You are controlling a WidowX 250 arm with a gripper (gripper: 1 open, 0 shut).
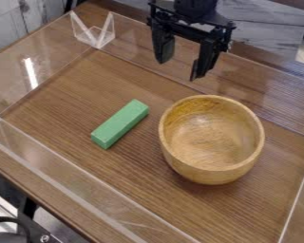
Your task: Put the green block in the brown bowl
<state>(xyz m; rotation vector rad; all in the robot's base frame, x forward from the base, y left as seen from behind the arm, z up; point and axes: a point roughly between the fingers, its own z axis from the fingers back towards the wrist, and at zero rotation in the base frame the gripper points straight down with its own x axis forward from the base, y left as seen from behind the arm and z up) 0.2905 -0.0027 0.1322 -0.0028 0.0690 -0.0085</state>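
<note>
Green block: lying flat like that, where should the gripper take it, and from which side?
Probably from straight above, at the middle of the green block, jaws across its narrow width. It lies flat on the table, long axis diagonal, both long sides clear of the brown bowl. The gripper hangs open, pointing down.

No legible text, label, brand, number or sign found on any surface in view. The green block (121, 124), the brown bowl (212, 139) and the wood-grain bench (66, 90) all carry no readable markings.
</note>
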